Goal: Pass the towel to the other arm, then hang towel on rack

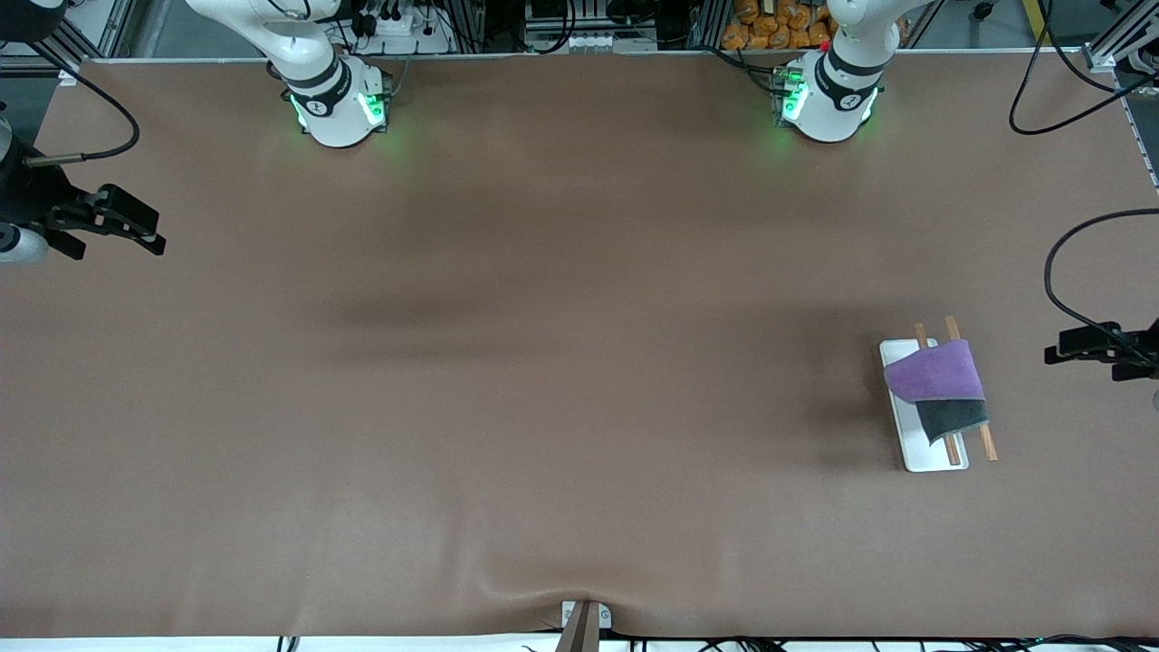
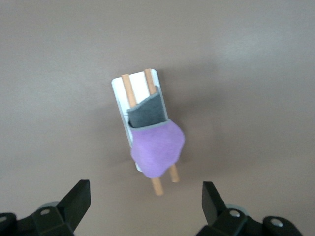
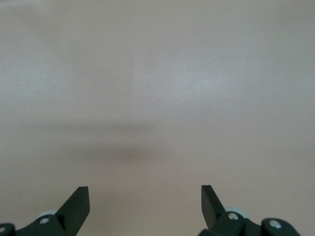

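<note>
- Towel: draped across both rods of the rack, toward the left arm's end of the table. Purple face up over the part of the rods farther from the front camera; a dark grey flap of the reverse side shows on the nearer part.
- Left wrist view confirms it: towel lies over the two wooden rods, grey flap folded up next to the purple portion, rod ends sticking out past the cloth at both ends of the rack.
- Rack base: white plate flat on the brown table. One rod runs over the plate; the other looks to lie along or just off its edge on the left arm's side.
- Left gripper: at the table's edge at the left arm's end, near the rack but apart from it. Fingers spread wide, nothing between them, touching neither towel nor rack. In its own wrist view both fingertips frame the towel-covered rack from above with a clear gap.
- Right gripper: at the right arm's end of the table, well apart from rack and towel, waiting. Fingers spread wide and empty; its wrist view shows only bare table surface between the tips.
</note>
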